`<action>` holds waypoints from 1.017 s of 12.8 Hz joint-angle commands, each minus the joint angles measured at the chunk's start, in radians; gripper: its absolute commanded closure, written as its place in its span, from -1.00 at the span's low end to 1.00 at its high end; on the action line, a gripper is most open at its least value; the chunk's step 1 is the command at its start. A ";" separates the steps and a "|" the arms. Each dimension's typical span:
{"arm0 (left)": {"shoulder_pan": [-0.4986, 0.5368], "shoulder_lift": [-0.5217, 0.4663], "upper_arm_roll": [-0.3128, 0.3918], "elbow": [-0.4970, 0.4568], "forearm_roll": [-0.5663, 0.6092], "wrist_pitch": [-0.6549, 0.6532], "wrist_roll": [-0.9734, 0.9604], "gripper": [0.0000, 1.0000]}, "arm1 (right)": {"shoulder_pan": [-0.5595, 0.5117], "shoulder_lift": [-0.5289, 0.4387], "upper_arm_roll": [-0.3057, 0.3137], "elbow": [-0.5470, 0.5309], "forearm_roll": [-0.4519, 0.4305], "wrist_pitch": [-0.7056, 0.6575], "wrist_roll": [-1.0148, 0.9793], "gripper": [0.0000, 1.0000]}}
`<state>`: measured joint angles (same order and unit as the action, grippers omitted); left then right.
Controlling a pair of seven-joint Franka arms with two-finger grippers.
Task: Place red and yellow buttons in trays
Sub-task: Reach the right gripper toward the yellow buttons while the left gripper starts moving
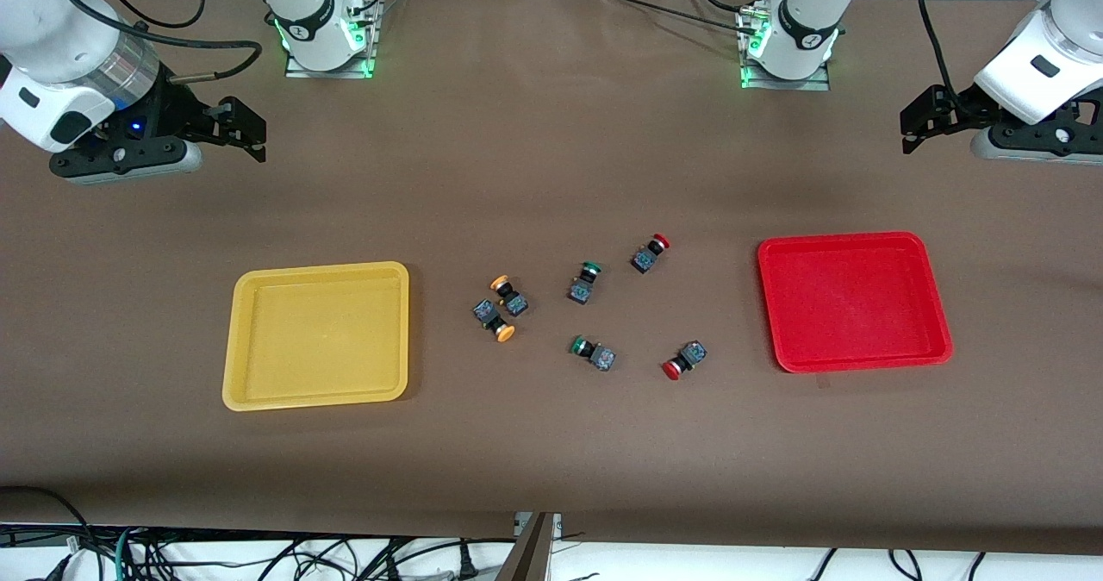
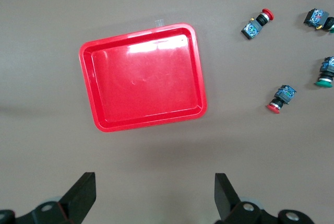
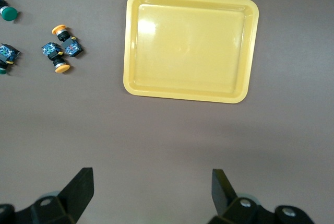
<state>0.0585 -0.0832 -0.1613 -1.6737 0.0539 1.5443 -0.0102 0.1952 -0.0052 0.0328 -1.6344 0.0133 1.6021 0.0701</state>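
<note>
Brown tabletop [image 1: 551, 443] is what everything is laid out on, and so far nothing has been sorted. Two trays are counted: the yellow tray [image 1: 316, 335] toward the right arm's end and the red tray [image 1: 853, 301] toward the left arm's end, both with nothing in them.

Between them, six little switches are scattered. Taking the cluster's middle as the clock centre, the two yellow buttons [image 1: 500, 307] are found touching each other at about 9 o'clock, just beside the yellow tray's end. One red button [image 1: 651, 252] is seen at about 1 o'clock, the other red button [image 1: 685, 361] at about 4 o'clock. Two green buttons [image 1: 586, 281] are left near the middle, and those aren't wanted.

So all four moves are still to be done.

The right gripper [image 1: 246, 133] is held over bare table up by its base, spread wide with nothing in it. The left gripper [image 1: 918, 128] is parked likewise, wide apart and carrying nothing.
</note>
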 commanded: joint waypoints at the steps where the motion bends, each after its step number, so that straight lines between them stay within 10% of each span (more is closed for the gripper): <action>1: 0.004 0.010 -0.003 0.028 -0.019 -0.024 0.016 -1.00 | -0.022 -0.006 0.021 0.005 -0.013 0.002 0.002 -1.00; 7: 0.006 0.010 -0.003 0.028 -0.019 -0.024 0.016 -1.00 | -0.004 0.034 0.027 0.011 0.004 0.019 -0.010 -1.00; 13: 0.006 0.011 -0.001 0.028 -0.020 -0.062 0.016 -1.00 | 0.182 0.380 0.027 0.073 0.005 0.308 0.007 -1.00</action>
<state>0.0585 -0.0830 -0.1605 -1.6715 0.0539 1.5223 -0.0102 0.3358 0.2315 0.0626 -1.6337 0.0159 1.8325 0.0729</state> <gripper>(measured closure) 0.000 0.000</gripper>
